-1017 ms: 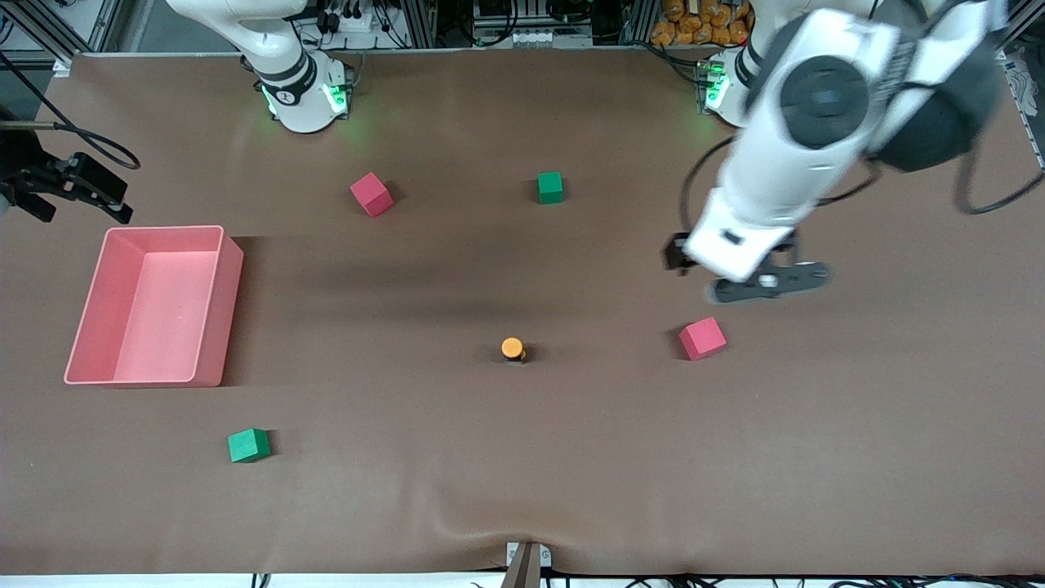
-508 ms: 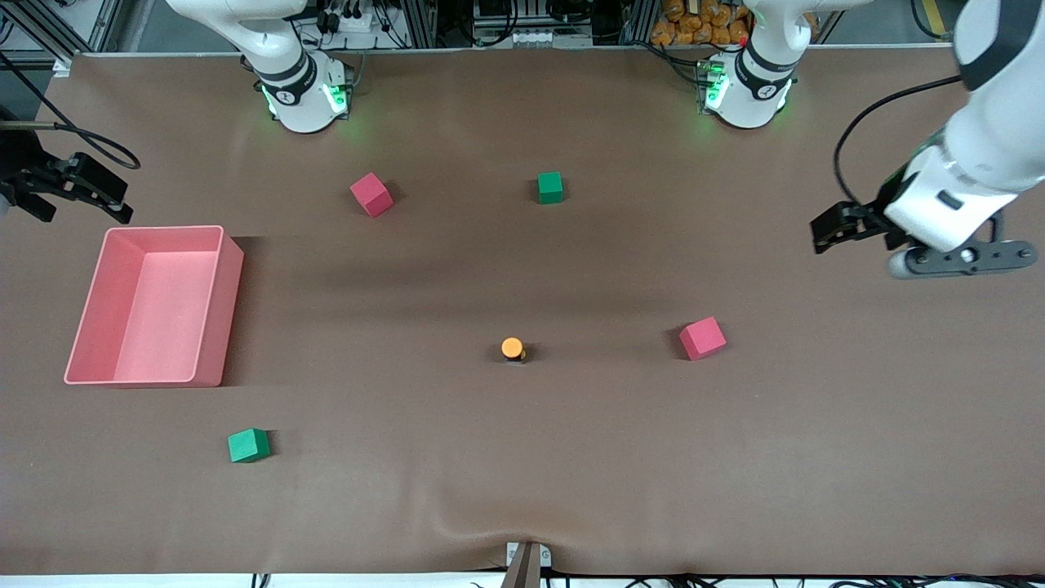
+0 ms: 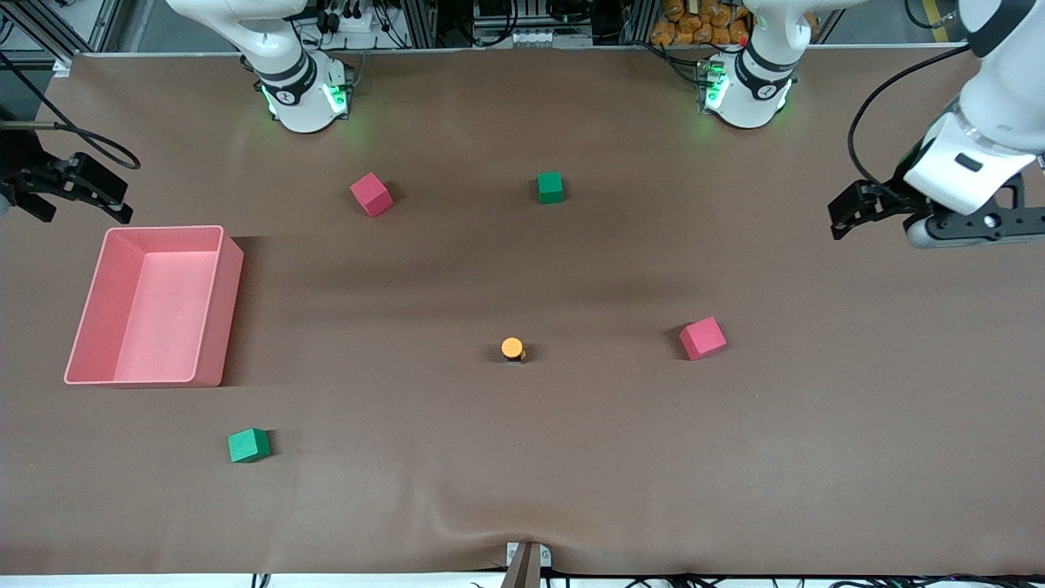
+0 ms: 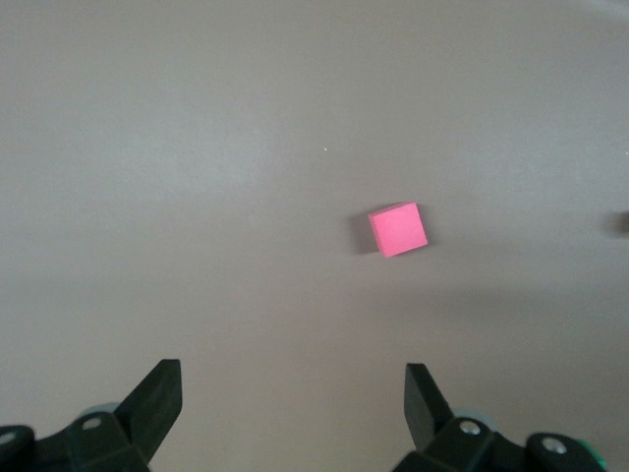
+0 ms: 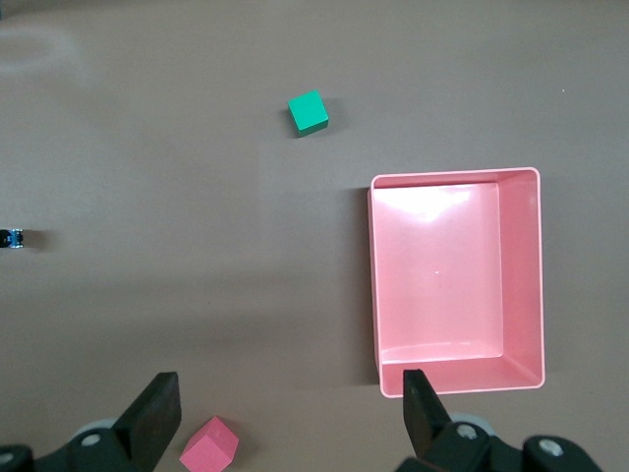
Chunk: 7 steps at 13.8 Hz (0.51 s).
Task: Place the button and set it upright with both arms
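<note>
Brown matting covers the whole table, and the button stands upright near the middle of the front view, orange cap up on its short black body. Both grippers are well apart from it. The left gripper hangs at the right edge of the front view, over the left arm's end of the table; in the left wrist view its fingers are spread wide with nothing between them. The right gripper hangs at the left edge of the front view, over the right arm's end, just above the pink tray; its fingers also stand wide apart and empty. Between the button and the left gripper lies a red cube, beside the button toward the left arm's end. Another red cube and a green cube sit higher in the frame, farther from the front camera than the button. A second green cube lies at lower left, nearer the camera than the tray. Nothing touches the button.
</note>
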Available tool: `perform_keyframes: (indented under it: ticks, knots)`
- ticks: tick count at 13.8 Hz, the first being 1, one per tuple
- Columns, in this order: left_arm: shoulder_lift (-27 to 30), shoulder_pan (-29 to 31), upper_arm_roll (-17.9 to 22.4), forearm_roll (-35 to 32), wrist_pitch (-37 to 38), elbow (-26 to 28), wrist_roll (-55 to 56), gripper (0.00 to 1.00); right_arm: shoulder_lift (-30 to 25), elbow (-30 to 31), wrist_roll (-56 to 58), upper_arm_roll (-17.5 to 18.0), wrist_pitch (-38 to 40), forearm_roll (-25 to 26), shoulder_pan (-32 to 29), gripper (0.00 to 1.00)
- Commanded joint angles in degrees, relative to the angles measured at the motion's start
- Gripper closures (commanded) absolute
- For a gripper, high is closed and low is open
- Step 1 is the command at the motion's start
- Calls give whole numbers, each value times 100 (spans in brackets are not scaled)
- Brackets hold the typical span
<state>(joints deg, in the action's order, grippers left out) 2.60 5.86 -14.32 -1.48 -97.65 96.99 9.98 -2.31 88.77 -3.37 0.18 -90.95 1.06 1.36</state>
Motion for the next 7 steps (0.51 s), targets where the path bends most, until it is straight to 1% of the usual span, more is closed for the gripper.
perform_keyframes:
  ticks: [1,2,6,7]
  knots:
    - [83,126,-10,95,149,-161,-259,0,55,-106,38,-1,68,43,5,0]
    - [66,126,-10,95,281,-311,-242,0,55,-114,38,-1,68,43,5,0]
    - [65,117,-10,95,790,-593,-242,0,55,-106,38,-1,68,43,5,0]
    - [65,117,-10,95,818,-620,-242,0,55,-106,38,-1,68,43,13,0]
